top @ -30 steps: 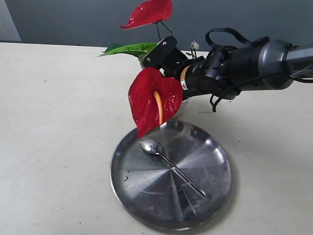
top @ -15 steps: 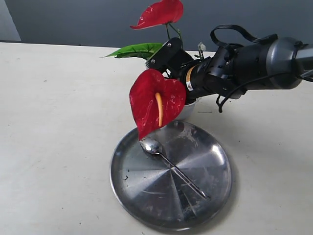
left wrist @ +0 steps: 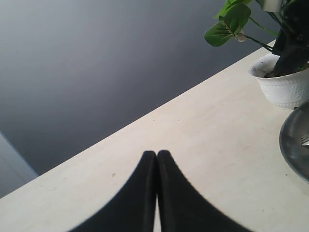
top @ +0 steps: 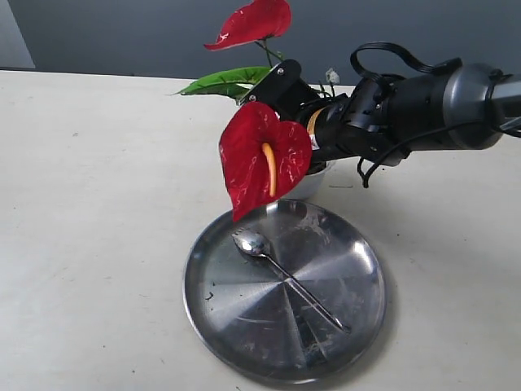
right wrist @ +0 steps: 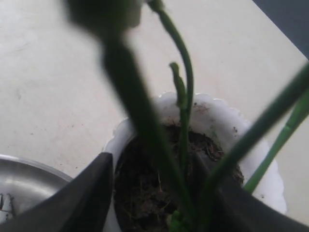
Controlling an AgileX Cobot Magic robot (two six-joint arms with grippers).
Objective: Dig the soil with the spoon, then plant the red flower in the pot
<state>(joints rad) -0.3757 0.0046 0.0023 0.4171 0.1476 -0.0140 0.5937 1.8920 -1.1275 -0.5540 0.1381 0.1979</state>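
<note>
Stems of the red flower [top: 262, 159] sit in the soil [right wrist: 203, 145] of the pot [top: 313, 182], just past the plate's [top: 244, 326] far edge. Looks like the right gripper [right wrist: 153, 166] straddles them, jaws spread wide, gripping nothing. Meanwhile the spoon [top: 281, 273] lies on the plate, and the left gripper [left wrist: 156, 154] is pinched together, empty.

The right gripper [right wrist: 150, 164] has its jaws spread wide, while the left gripper [left wrist: 156, 153] is pressed closed.

White scalloped pot [right wrist: 227, 118], dark soil [right wrist: 137, 181] inside, green stems [right wrist: 187, 96] rising between the spread claw [right wrist: 153, 160], steel plate [right wrist: 29, 179] beside
</note>
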